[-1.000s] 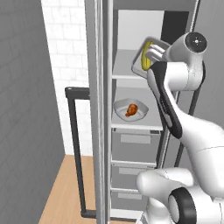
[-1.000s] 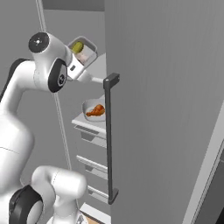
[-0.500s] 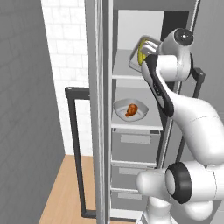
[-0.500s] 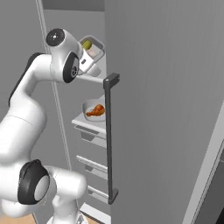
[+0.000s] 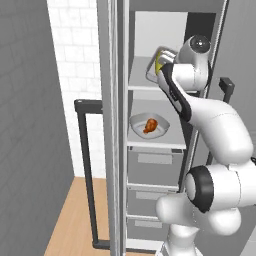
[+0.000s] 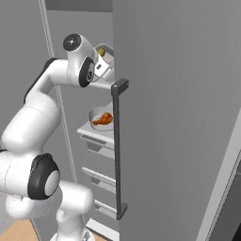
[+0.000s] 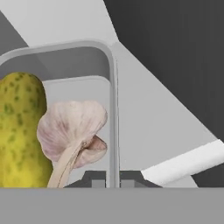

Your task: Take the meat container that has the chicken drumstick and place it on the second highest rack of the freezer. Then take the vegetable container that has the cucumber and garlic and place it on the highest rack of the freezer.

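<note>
- My gripper [image 7: 113, 178] clamps the thin metal wall of the tray [image 7: 112, 87], held at the top shelf's [image 5: 145, 86] front edge.
- Tray holds a bumpy cucumber [image 7: 19, 131] and a lumpy garlic [image 7: 72, 127].
- Glossy drumstick [image 5: 149, 125] lies in the rounded dish [image 5: 137, 131], one shelf lower.

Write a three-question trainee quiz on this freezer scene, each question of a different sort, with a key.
1. True or false: the meat container with the chicken drumstick already sits on a freezer shelf.
2. Which wall of the vegetable container does the pincer grip? A. one beside the garlic B. one beside the cucumber C. none
3. Fill in: in the hand view, the garlic lies to the ___ of the cucumber.

Key: 1 true; 2 A; 3 right.
</note>
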